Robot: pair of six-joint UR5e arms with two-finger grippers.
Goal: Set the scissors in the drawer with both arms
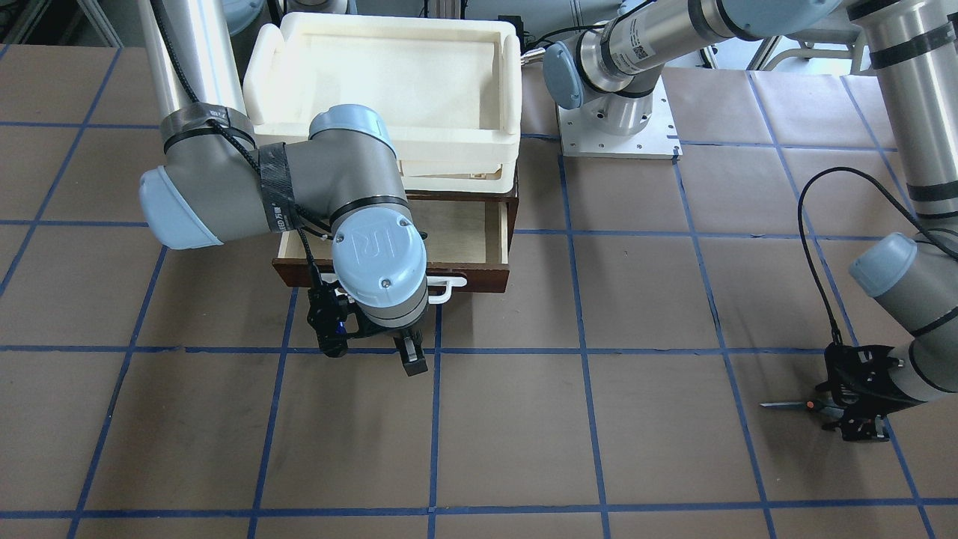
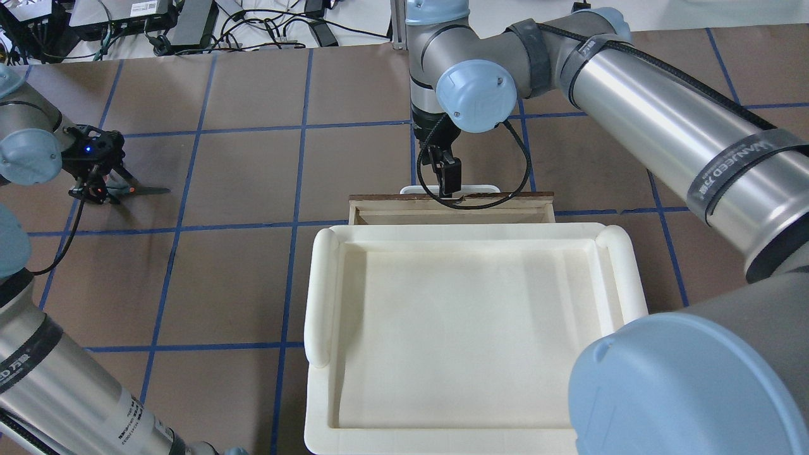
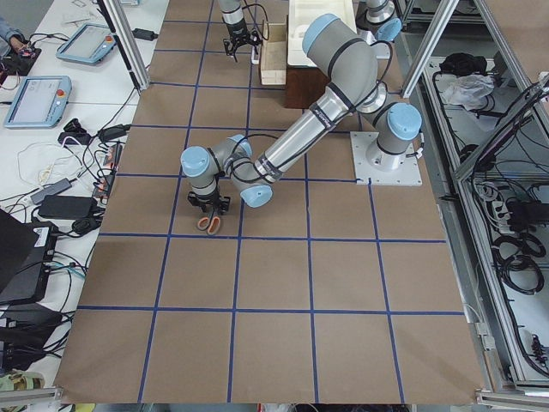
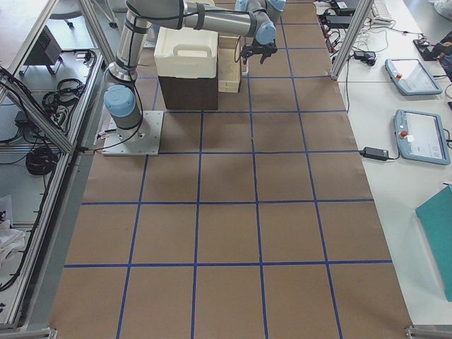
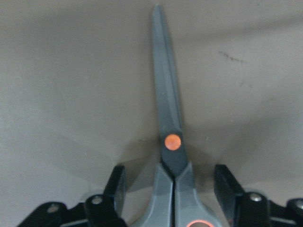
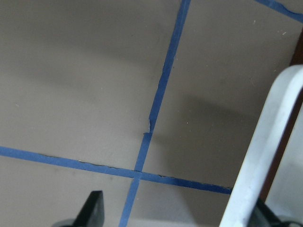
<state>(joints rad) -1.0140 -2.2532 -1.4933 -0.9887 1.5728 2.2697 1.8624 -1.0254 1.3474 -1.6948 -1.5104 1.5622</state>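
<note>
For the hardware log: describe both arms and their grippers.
The left arm and right arm are silver-grey tubes with light blue joint caps, white-lettered black bands and a black cable. The left gripper and right gripper are black; the right one shows a blue light.

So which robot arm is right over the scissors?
The left arm: its tool straddles the scissors. The right arm's tool hangs by the drawer's handle.
</note>
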